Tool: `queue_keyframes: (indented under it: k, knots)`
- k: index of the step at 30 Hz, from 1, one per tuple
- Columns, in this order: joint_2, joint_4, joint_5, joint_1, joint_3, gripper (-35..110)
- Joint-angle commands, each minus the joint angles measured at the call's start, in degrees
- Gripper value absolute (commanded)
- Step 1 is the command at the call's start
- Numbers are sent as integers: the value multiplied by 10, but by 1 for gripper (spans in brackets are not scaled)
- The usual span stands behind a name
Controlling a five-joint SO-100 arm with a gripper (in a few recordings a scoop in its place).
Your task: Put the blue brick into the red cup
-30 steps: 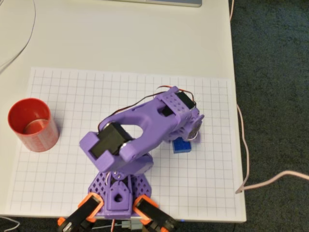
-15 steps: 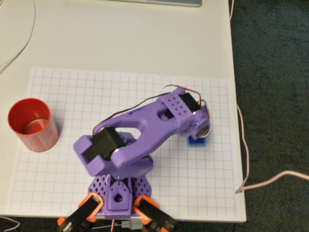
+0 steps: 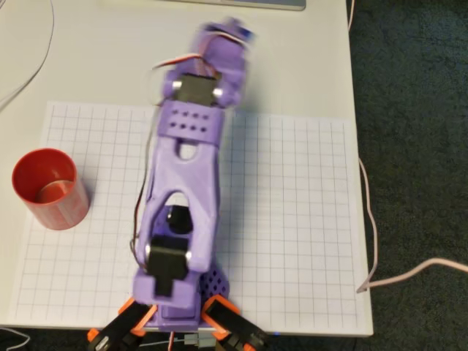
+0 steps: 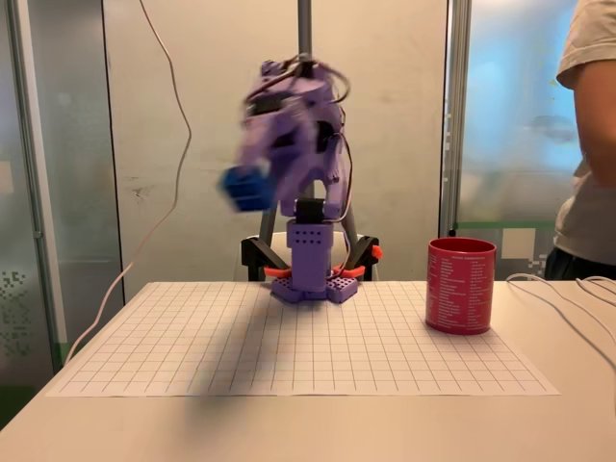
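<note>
Gripper grasps the blue brick, blurred with motion, high above the gridded mat in the fixed view. Overhead, your purple arm stretches toward the mat's far edge. Your red cup stands upright at the mat's left edge, well apart. Swing over its mouth, steady, then release low.

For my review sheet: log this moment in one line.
gripper: shut on brick, raised, blurred | cup: upright on grid mat, apart from arm | brick not yet in cup
</note>
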Motion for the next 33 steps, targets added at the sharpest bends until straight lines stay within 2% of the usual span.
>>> queue_keyframes:
  k: [1,6,10,24,33]
  knots:
    - [48,47,-3,-273,-57,0]
    - [41,98,117,-551,-50,0]
    - [33,104,196,-683,-19,0]
    - [78,188,178,-682,76,0]
    - [61,172,179,-669,77,0]
